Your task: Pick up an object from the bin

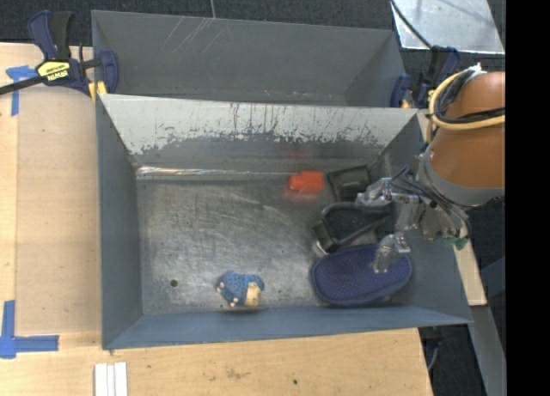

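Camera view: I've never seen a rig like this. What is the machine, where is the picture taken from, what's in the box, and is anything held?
One camera looks down into a grey metal bin. The orange-capped machine entering from the right is a robot arm; its metal gripper hangs over the bin's right side, above a dark blue oval fabric pad and a black curved piece. Behind them lie a small orange block and a flat black rectangular piece. A small blue-and-tan lump sits near the front wall. Whether anything is gripped, I cannot tell.
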You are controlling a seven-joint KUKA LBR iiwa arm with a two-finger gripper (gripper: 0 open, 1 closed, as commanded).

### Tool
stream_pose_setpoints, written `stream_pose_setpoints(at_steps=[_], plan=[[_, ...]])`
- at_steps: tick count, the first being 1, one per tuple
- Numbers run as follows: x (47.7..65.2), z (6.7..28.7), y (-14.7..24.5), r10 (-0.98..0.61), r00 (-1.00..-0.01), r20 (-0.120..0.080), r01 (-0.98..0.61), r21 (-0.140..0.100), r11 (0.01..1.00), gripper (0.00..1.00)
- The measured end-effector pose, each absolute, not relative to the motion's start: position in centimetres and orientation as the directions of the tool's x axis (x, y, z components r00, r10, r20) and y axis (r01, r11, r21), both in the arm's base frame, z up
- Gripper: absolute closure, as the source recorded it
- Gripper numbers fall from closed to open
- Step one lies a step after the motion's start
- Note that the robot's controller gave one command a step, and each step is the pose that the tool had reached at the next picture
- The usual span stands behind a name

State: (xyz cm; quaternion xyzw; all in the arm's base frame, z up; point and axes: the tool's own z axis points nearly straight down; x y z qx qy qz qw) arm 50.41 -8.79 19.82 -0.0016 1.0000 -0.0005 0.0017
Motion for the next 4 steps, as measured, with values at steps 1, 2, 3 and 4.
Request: stream_pose_setpoints(at_steps=[1,2,3,4], plan=[[55.9,9.5,-6.1,-0.095,-0.995,-0.019,-0.095,0.000,0.996,0.00],[61.4,7.6,-11.2,-0.447,-0.894,-0.006,-0.447,-0.006,0.894,0.00],[61.4,7.7,-11.2,-0.445,-0.895,-0.007,-0.445,-0.006,0.895,1.00],[61.8,26.0,-10.2,-0.671,-0.741,-0.004,-0.671,-0.004,0.741,1.00]])
